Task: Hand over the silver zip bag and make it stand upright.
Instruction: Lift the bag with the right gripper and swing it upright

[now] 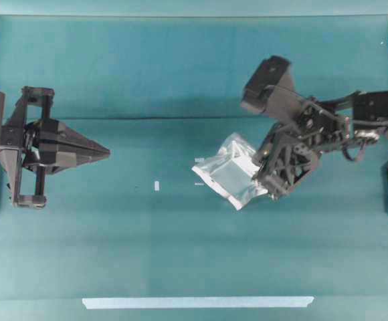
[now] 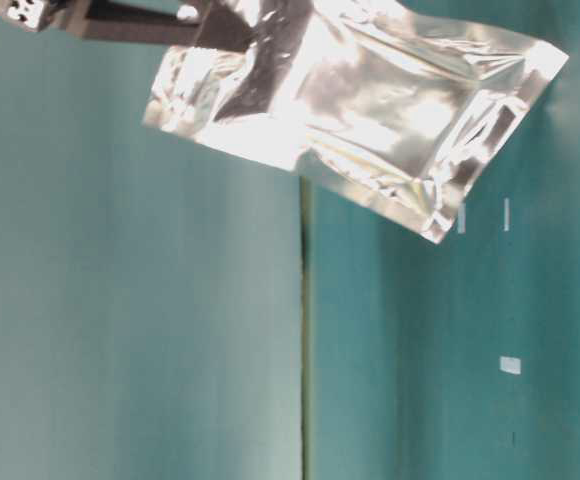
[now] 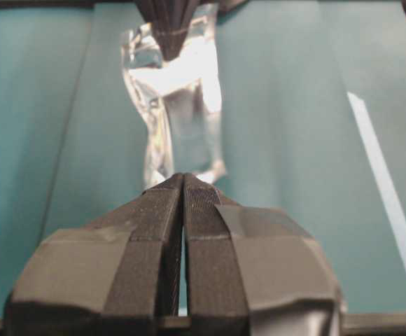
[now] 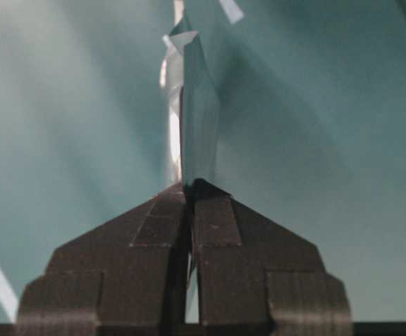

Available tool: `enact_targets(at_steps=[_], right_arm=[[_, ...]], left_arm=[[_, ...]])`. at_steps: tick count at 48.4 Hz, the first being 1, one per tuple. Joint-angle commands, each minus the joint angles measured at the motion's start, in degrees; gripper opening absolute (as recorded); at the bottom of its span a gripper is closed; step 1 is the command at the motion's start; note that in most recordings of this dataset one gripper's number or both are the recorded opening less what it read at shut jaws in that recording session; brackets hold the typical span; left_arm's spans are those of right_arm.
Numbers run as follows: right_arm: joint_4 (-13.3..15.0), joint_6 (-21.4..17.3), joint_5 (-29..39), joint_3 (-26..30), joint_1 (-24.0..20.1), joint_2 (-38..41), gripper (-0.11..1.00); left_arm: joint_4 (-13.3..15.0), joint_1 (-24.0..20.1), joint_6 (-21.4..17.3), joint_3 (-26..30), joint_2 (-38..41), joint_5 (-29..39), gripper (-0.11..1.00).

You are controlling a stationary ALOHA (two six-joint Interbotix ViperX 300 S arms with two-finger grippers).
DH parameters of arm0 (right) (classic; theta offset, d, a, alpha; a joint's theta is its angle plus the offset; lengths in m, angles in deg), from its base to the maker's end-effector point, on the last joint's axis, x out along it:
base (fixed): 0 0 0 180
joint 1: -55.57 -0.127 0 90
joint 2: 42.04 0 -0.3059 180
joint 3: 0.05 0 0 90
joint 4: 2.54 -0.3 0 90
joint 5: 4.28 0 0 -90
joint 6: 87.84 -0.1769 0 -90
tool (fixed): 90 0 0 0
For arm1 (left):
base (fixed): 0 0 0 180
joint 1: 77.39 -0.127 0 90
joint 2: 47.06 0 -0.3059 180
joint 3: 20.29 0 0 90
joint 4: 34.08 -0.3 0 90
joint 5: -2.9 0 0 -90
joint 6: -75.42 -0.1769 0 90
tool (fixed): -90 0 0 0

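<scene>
The silver zip bag is being held clear of the desk by the right gripper, whose jaws are being kept pinched tight on one of the bag's edges; in the right wrist view the foil is being presented edge-on, rising straight out from between the closed tips. The bag is being carried right of the desk's middle, its long axis tilted and its free end pointed toward the desk's left edge. Well apart across open cloth, the left gripper is being kept fully closed on nothing, its tips aimed directly along the line to the bag. The handover is judged to turn on that line: the bag lies straight ahead of the left gripper, which would need to be opened before the free end could be taken. Between them a small white scrap is lying, and a pale tape strip is running along the desk's near edge.
</scene>
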Motion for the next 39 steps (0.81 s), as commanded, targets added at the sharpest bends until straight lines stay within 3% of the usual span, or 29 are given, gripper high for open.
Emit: enact_targets(at_steps=[1, 16, 30, 34, 39], right_arm=[[2.0, 2.5, 1.9, 3.7, -1.6, 0.4, 0.01], [2.5, 18.1, 11.3, 14.7, -5.4, 7.6, 0.01], [2.9, 30.4, 19.4, 24.7, -5.3, 14.1, 0.01], [2.8, 33.5, 21.3, 26.5, -4.7, 15.4, 0.01], [2.9, 36.2, 23.1, 28.2, -4.1, 17.0, 0.01]], left_arm=[[-0.1, -0.3, -0.1, 0.7, -0.1, -0.8, -0.01], [-0.1, -3.7, 6.8, 0.6, 0.2, -0.8, -0.01], [-0.1, -3.7, 7.6, 0.3, 0.6, -0.6, 0.00], [-0.1, -3.7, 7.6, 0.2, 0.9, -0.6, 0.10], [-0.1, -3.7, 7.6, 0.2, 1.4, -0.5, 0.35]])
